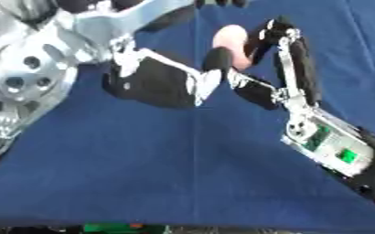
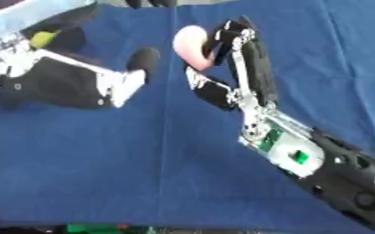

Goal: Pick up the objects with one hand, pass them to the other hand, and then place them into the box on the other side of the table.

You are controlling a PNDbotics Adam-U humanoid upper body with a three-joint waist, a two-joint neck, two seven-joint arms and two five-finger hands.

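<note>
1. Hovering above the blue cloth-covered surface (image 1: 183, 183), a pale pink, rounded, smooth-skinned object (image 2: 190, 43) sits pinched in the curled fingers (image 2: 237, 34) of the robot's right hand (image 2: 247, 91), which reaches in from the lower right.

2. Beside it, the robot's left hand (image 1: 163, 82) comes in from the upper left, one dark fingertip (image 1: 217, 58) lying just next to the pink object; whether it touches cannot be told. Its fingers look relaxed and extended, closed round nothing.

3. The pink object appears egg-like or ball-like, small against the hands, and probably light. Its glossy, curved skin suggests it could slip out of a pinch, and whether it is hard or soft cannot be judged from here.

4. The sensible hold for the receiving hand seems to be across the widest part of the object, fingers on one flank and thumb opposite, on the side the right hand leaves bare, so neither hand blocks the other.

5. The count: one pink object, two robot hands, one blue surface. No box shows in either view.

6. A yellowish patch (image 2: 43, 39) shows near the left arm in the right eye view, too indistinct to name.

7. The handover between hands looks under way, not yet finished.
</note>
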